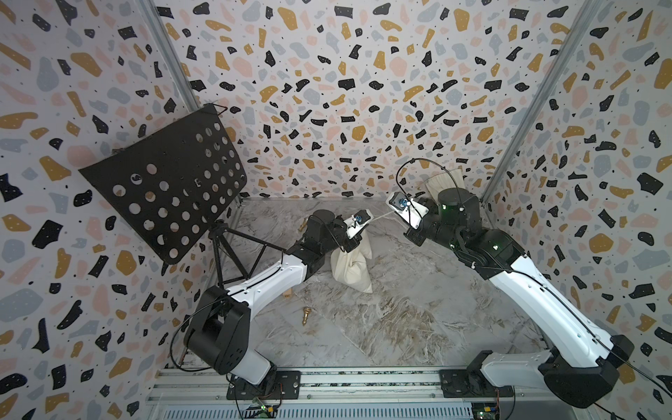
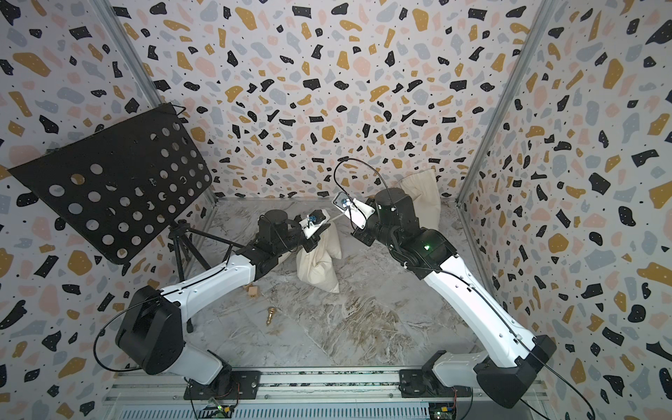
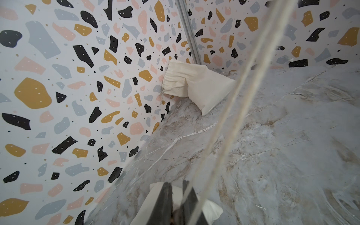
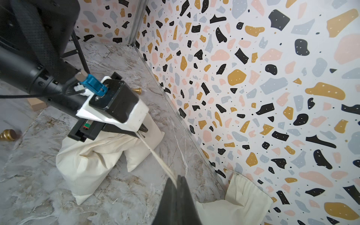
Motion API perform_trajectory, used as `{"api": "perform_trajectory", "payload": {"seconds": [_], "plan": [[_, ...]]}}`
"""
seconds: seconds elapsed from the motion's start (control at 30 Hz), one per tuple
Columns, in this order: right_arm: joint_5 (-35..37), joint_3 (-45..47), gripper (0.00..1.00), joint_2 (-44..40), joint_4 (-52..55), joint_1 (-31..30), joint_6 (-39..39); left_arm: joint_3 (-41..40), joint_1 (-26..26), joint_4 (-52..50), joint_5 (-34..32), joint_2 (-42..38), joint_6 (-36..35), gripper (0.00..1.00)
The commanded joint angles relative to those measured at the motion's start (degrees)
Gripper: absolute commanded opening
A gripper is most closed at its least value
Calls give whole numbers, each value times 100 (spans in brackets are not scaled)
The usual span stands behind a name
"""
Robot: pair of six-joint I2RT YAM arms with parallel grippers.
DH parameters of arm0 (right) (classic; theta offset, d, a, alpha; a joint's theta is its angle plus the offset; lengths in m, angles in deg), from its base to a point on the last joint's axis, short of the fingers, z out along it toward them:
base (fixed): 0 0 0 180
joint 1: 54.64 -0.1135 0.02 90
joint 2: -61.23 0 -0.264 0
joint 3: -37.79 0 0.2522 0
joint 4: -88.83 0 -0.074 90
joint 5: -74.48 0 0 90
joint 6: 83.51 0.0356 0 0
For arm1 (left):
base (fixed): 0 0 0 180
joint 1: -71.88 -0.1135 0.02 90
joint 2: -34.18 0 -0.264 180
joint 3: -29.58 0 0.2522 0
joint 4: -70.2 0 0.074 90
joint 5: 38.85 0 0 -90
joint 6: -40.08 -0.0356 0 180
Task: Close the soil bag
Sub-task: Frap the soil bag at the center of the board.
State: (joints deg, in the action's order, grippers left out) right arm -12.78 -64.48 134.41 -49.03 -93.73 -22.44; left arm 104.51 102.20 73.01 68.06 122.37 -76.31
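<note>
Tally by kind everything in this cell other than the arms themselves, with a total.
Cream cloth bags: 2 (the middle one sags in two lobes)
Gold chess pieces: 2
Wooden blocks: 1
Music stands: 1
Total: 6

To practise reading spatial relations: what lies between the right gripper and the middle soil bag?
A taut drawstring spans the gap, from the neck of the bag to the right gripper, jaws shut on it; clearest in the right wrist view.
</note>
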Motion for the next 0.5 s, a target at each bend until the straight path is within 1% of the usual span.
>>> {"api": "perform_trajectory", "payload": {"seconds": [0.0,0.17,0.27,0.33,0.47], "plan": [[642,-756,0,-919,-1808,203,148,-397,-314,-1912,-1470,547,-19,15],[648,-979,0,-643,-1827,247,375,-289,-368,-1842,-1512,647,218,19],[642,-1043,0,-482,-1819,256,543,-377,-470,-1584,-1636,586,511,20],[633,-1045,0,-377,-1835,269,664,-411,-612,-1452,-1544,548,818,21],[303,-1037,0,5,-1830,375,1034,-202,-847,-1555,-1166,524,1314,22]]}}
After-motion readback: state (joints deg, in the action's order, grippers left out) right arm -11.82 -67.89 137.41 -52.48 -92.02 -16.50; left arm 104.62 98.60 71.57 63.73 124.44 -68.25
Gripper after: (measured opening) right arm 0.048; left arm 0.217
